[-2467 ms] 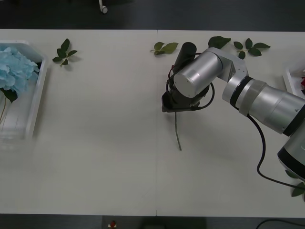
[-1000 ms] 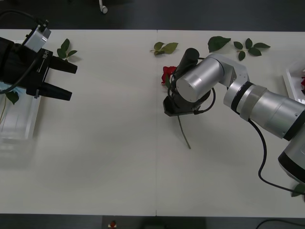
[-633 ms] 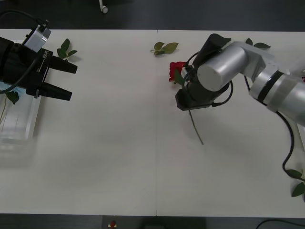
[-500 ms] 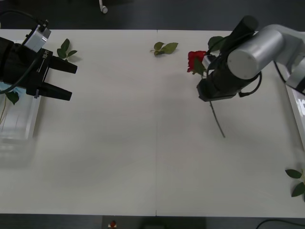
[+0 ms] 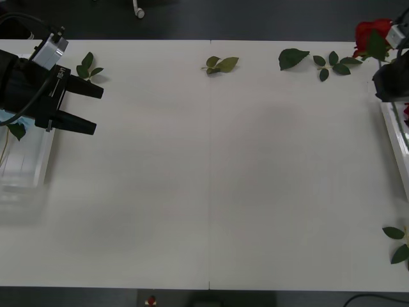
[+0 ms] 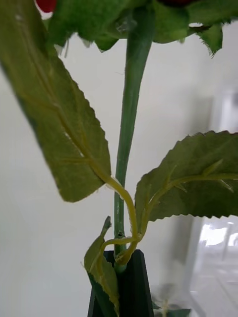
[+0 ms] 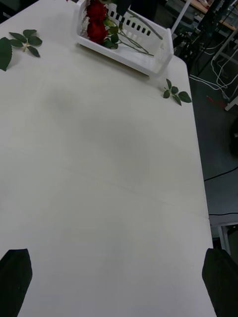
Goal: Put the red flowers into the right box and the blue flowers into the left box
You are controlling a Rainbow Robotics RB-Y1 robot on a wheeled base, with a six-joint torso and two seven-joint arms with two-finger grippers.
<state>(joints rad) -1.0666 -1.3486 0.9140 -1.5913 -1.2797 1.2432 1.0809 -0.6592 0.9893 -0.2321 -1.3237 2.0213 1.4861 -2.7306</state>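
Observation:
My right gripper (image 5: 388,78) is at the table's far right edge, above the rim of the right box (image 5: 394,142). It is shut on the green stem (image 6: 130,124) of a red flower (image 5: 371,32), whose bloom points toward the far side. In the left wrist view the right box (image 7: 148,63) holds red flowers (image 7: 96,26). My left gripper (image 5: 98,111) hovers open and empty over the left box (image 5: 29,167), its black fingers (image 7: 15,276) wide apart. A scrap of blue flower (image 5: 7,116) shows under that arm.
Loose green leaf sprigs lie along the far edge (image 5: 86,69), (image 5: 221,63), (image 5: 294,57), (image 5: 335,62), and one near the front right corner (image 5: 399,243). The table's front edge runs along the bottom of the front view.
My right arm has swung from the table's middle to its far right edge, carrying the red flower with it. The left arm entered earlier and has since stayed still.

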